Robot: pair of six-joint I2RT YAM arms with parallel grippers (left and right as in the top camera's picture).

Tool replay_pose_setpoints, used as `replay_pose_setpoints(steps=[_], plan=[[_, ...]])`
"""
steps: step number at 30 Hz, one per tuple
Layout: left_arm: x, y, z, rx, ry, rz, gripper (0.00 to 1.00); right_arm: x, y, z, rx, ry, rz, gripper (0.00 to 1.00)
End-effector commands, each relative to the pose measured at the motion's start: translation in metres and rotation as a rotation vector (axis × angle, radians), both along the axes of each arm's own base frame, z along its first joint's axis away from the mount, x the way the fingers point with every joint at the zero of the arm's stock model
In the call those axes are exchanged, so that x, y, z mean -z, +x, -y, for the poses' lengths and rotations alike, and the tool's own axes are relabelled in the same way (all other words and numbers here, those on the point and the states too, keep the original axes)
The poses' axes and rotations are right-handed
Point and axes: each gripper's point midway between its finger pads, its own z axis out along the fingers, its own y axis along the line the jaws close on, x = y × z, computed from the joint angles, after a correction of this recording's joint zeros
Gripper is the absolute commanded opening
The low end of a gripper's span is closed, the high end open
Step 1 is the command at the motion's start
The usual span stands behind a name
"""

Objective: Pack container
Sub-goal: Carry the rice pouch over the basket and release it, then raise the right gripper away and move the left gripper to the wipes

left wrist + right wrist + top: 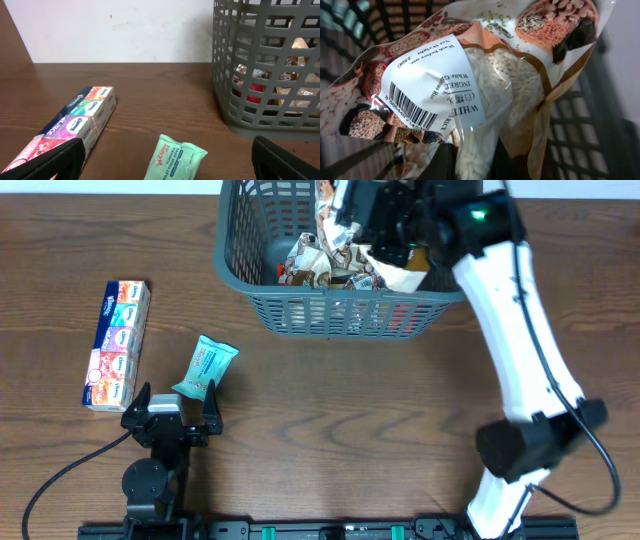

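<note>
Rice bag hangs pinched between the right gripper's fingers over the container, which sits at the table's far side. Left gripper rests with fingers spread wide, a wipes pack just beyond its tips.

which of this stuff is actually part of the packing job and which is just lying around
Part of the job: container; rice bag, held by the right gripper at the container; wipes pack and tissue multipack on the table, likely next.
Just lying about: black cable by the left arm.
</note>
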Motion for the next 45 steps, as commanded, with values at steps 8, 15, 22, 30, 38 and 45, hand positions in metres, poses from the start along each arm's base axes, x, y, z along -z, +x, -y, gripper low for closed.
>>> replay_pose_setpoints(steps=[8, 15, 22, 30, 38, 45], plan=[[0.017, 0.000, 0.003, 0.015, -0.007, -0.038, 0.98, 0.065, 0.023, -0.008, -0.048, 0.039, -0.134, 0.01], [0.017, 0.000, 0.003, 0.015, -0.007, -0.038, 0.99, 0.082, 0.033, 0.001, -0.025, 0.034, -0.158, 0.01], [0.017, 0.000, 0.003, 0.015, -0.007, -0.038, 0.99, 0.076, 0.052, 0.020, 0.099, 0.084, -0.157, 0.51], [0.017, 0.000, 0.003, 0.015, -0.007, -0.038, 0.99, 0.070, 0.059, 0.026, 0.123, 0.102, -0.136, 0.54], [0.017, 0.000, 0.003, 0.015, -0.007, -0.038, 0.99, -0.007, 0.079, 0.024, 0.175, 0.232, 0.072, 0.56], [0.017, 0.000, 0.003, 0.015, -0.007, -0.038, 0.99, -0.108, 0.063, 0.040, 0.211, 0.312, 0.290, 0.59]])
